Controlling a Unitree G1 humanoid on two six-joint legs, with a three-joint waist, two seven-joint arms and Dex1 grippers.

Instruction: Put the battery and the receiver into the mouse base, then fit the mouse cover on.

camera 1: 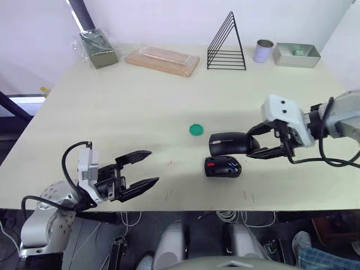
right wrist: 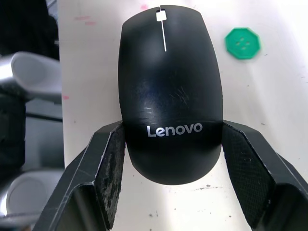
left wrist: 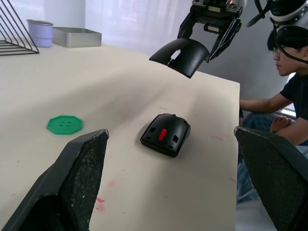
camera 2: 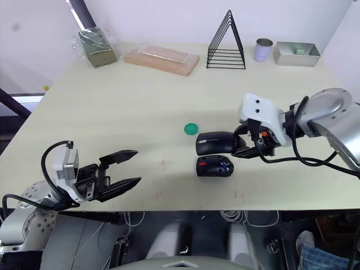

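Mouse cover [camera 1: 229, 143], glossy black with white Lenovo lettering, hangs in the air clamped at its sides between the two black fingers of the right gripper [camera 1: 264, 140]. The right arm reaches in from the right edge of the table [camera 1: 140, 112], its wrist tilted downward, the cover pointing left. Just nearer than the cover, on the tabletop, lies the mouse base [camera 1: 223, 167], black with a red patch. The left wrist view shows daylight between the two, the cover [left wrist: 185, 55] raised clear above and beyond the base [left wrist: 166, 134].

Left gripper [camera 1: 139, 170] hovers at the near left of the table, well apart from the mouse parts, its fingers spread wide with nothing between them, pointing right toward the base.

Near the cover, on its far left side, sits a flat green disc [camera 1: 196, 130]. Along the far edge stand a bagged green block [camera 1: 98, 49], a wooden board in clear wrap [camera 1: 162, 60], a black wire rack [camera 1: 228, 48], a pale cup [camera 1: 263, 50] and a metal tray [camera 1: 296, 54].

The left wrist view takes in a seated person [left wrist: 288, 72] beyond the right side of the table. I cannot make out the battery or receiver.
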